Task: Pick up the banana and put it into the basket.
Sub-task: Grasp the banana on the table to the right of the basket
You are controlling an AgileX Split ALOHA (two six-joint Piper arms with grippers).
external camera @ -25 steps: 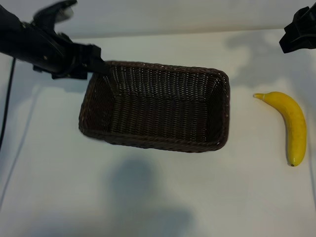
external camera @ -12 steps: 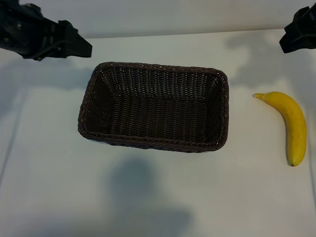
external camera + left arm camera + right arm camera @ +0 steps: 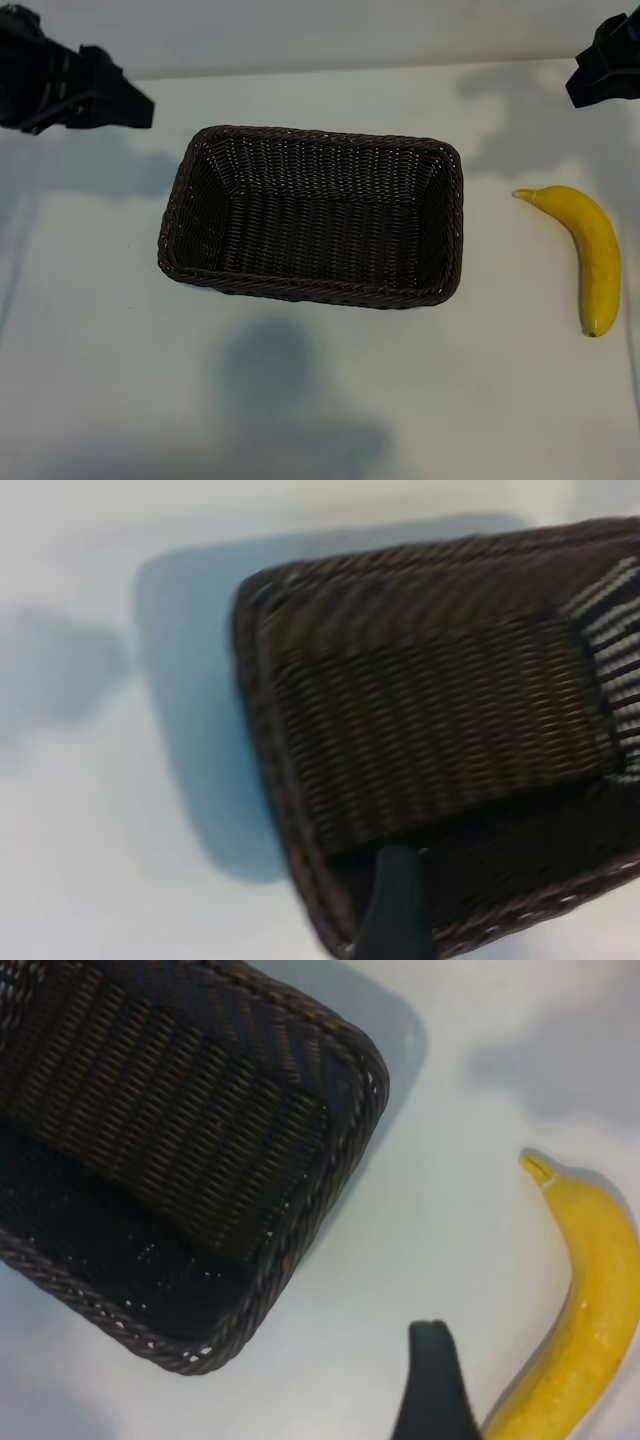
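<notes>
Black left gripper [image 3: 125, 100] sits at your far left, up near the back edge of the white table [image 3: 300, 400], clear of the basket and holding nothing, jaws apart. Next over, the dark brown wicker basket [image 3: 200, 160] stands mid-table, empty inside. To its right, well apart from the rim, the banana [image 3: 592, 250] lies flat on the table, stem tip toward the basket, dark end toward the front edge. Right gripper [image 3: 590, 85] hangs at your far right corner, above the banana, jaws apart, nothing between them, not touching the fruit.
</notes>
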